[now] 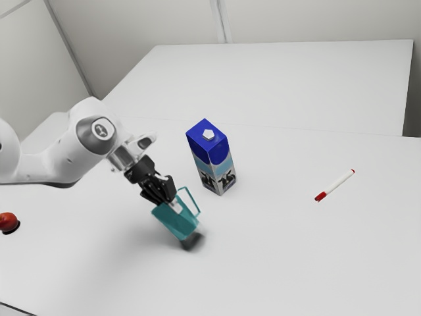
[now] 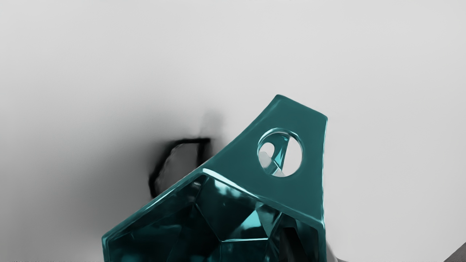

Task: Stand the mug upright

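Observation:
In the exterior view my gripper (image 1: 172, 201) reaches down to the rim end of the teal mug (image 1: 176, 221), shut on its wall. The mug leans, its base toward the exterior view's lower right and its handle toward the carton; a dark shadow lies below its base. The wrist view looks into the open mouth of the mug (image 2: 269, 193), with the pierced handle rising beyond the rim. One dark finger of my gripper (image 2: 317, 247) is inside the mug, and a bit of the other shows outside the wall. The fingertips are partly hidden by the mug.
A blue and white carton (image 1: 212, 158) stands close behind the mug. A white marker with red ends (image 1: 335, 185) lies toward the exterior view's right. A red round object (image 1: 8, 222) is at the exterior view's left edge. All are on the white table (image 1: 283, 257).

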